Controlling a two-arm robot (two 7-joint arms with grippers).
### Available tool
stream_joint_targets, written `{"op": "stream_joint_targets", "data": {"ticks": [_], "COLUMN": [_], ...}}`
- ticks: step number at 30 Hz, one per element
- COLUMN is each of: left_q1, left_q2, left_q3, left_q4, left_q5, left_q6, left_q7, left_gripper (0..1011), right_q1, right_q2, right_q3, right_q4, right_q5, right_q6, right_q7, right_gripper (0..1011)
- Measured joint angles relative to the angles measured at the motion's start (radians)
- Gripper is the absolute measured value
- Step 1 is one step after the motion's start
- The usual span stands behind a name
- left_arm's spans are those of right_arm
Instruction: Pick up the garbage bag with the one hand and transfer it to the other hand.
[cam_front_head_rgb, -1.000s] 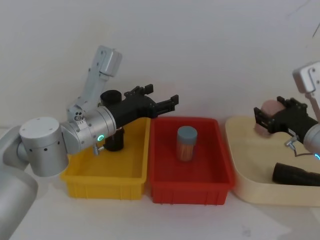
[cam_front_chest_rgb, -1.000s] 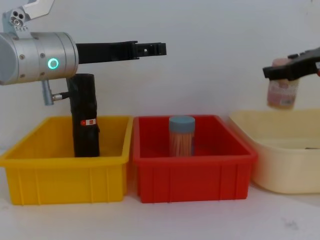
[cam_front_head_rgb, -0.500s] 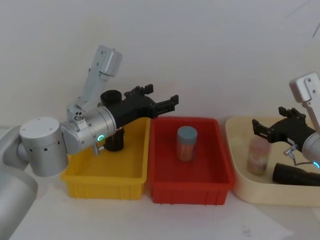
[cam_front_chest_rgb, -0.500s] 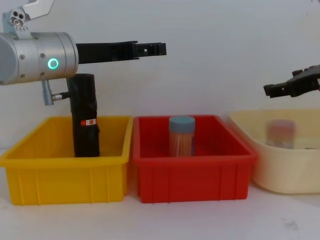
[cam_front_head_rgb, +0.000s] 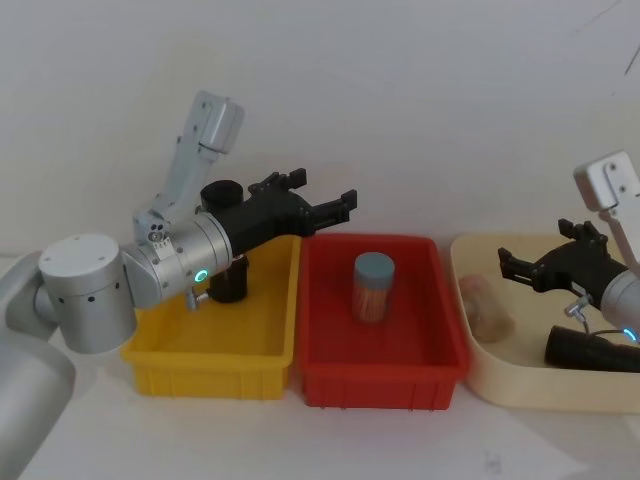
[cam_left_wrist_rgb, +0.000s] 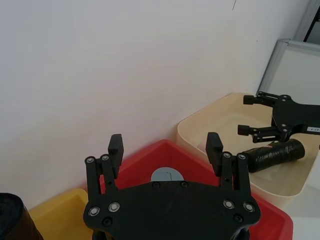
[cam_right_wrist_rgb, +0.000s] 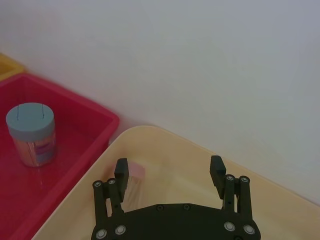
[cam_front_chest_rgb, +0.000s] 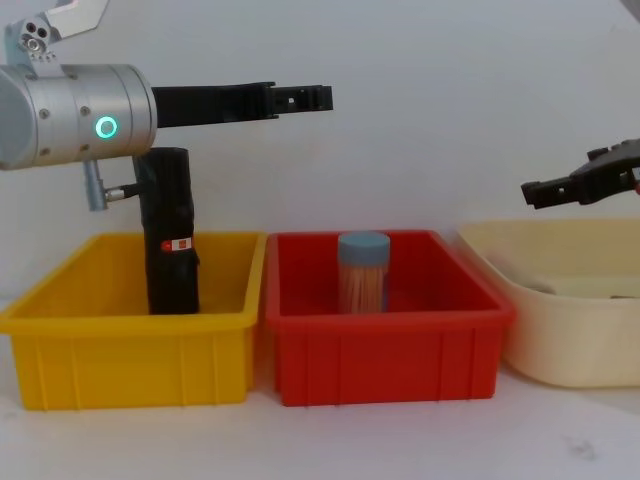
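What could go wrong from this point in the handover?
The upright black roll stands tall in the yellow bin close by the left wrist; lowering the open left gripper could topple it. A second black roll lies in the beige tray near the open right gripper and might be grabbed instead.

The yellow bin (cam_front_head_rgb: 215, 350) and red bin (cam_front_head_rgb: 385, 345) look like smooth, slightly glossy plastic; the cream tray (cam_front_head_rgb: 530, 375) is duller. The black roll (cam_front_chest_rgb: 168, 235) in the yellow bin is matt. The left wrist (cam_front_chest_rgb: 75, 112) is brushed silver metal.
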Motion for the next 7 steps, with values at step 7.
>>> {"op": "stream_joint_targets", "data": {"ticks": [7], "left_q1": [0.000], "left_q2": [0.000], "left_q3": [0.000], "left_q4": [0.000], "left_q5": [0.000], "left_q6": [0.000], "left_q7": [0.000], "left_gripper": [1001], "right_q1": [0.000], "right_q2": [-0.001], "right_q3": [-0.001], "right_q4": [0.002], "right_q5": [-0.001], "right_q6": [0.001], "right_q7": [0.001], "right_gripper": [1000]}}
